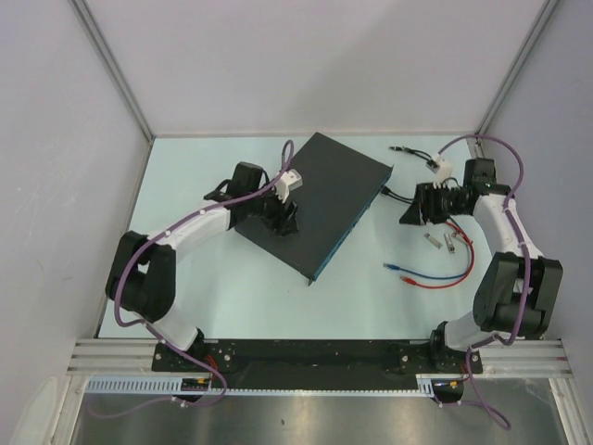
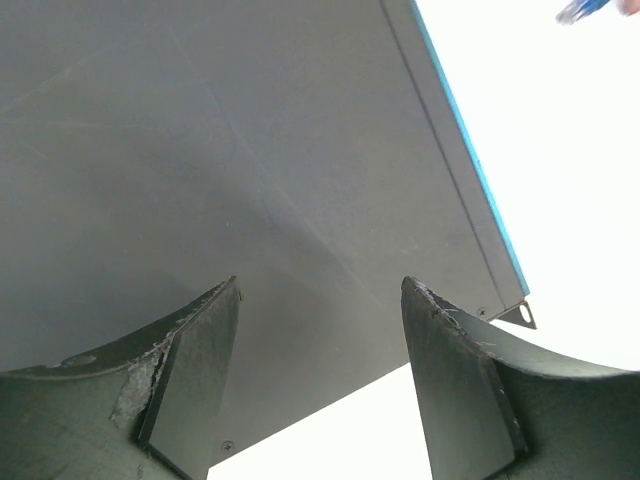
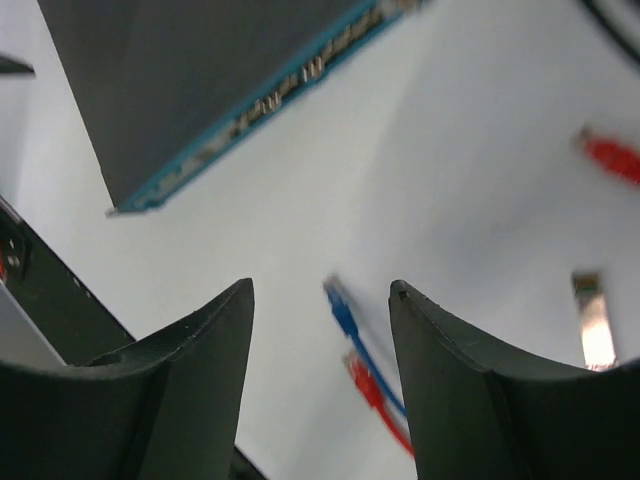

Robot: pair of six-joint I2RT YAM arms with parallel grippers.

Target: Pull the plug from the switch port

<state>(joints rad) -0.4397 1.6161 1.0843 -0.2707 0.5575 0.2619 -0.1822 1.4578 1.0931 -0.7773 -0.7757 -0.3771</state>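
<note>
Grey switch [image 1: 329, 199] mid counter [image 1: 371, 315]; L end effector [image 2: 320, 290] spread over it, R end effector [image 3: 320, 290] at 3 o'clock, spread, empty.

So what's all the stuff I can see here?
switch: one, dark grey with a blue edge, middle of the table
blue cable: one, blue, loose on the table right of the switch
red cable: one, red, beside the blue cable
black cable: one, black, back right of the table
metal pieces: two, silvery, near the right arm
table: one, pale
left arm: one, white and black, jaws open over the switch
right arm: one, white and black, jaws open right of the switch
</note>
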